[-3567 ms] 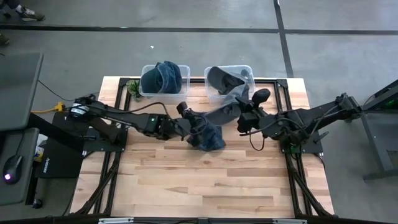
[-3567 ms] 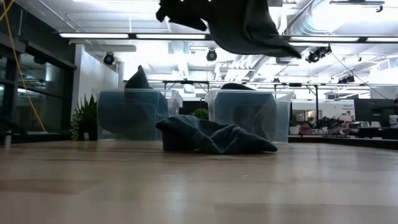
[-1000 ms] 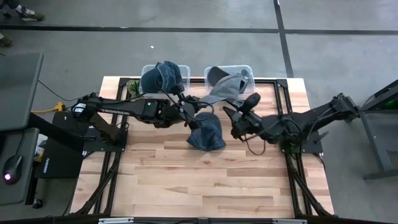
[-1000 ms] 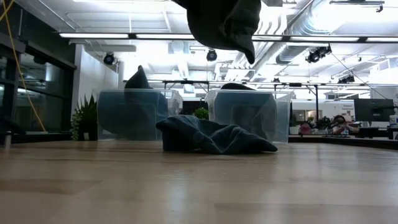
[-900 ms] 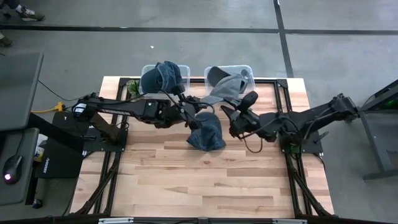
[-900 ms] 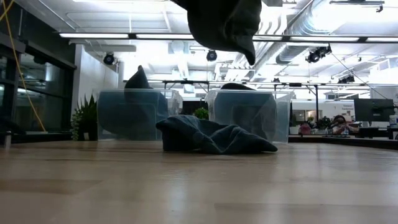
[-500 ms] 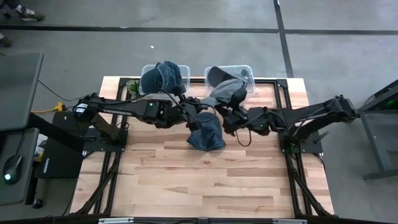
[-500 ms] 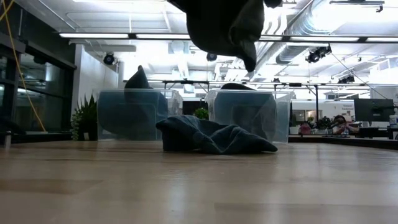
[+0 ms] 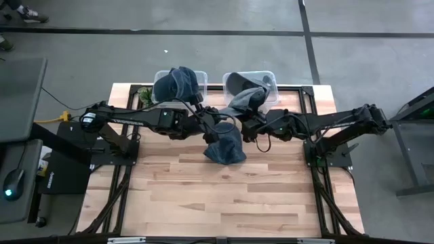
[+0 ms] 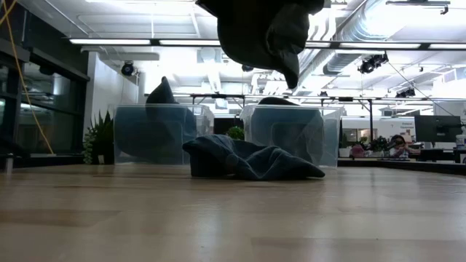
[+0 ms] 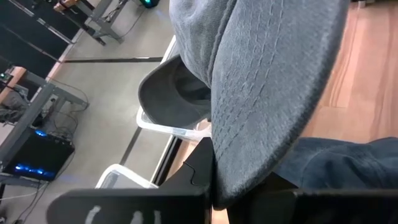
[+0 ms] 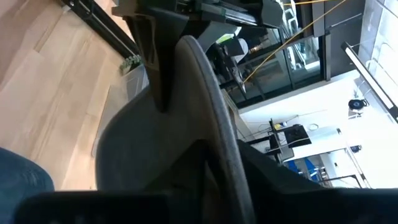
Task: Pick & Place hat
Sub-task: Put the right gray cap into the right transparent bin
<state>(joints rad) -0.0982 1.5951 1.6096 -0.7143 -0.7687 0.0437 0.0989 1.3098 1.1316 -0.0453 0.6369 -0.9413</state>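
a grey hat (image 11: 267, 81) fills the view, pinched by the left gripper (image 11: 214, 193) over the table

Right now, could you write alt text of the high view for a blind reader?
Two dark arms meet over a wooden table, both at a grey cap held above a blue hat. Two clear bins behind hold more hats.

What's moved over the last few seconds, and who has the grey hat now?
The right gripper came in toward the left gripper and is closing on the grey hat, which the left one holds shut. The blue hat on the table and both bins stayed put.
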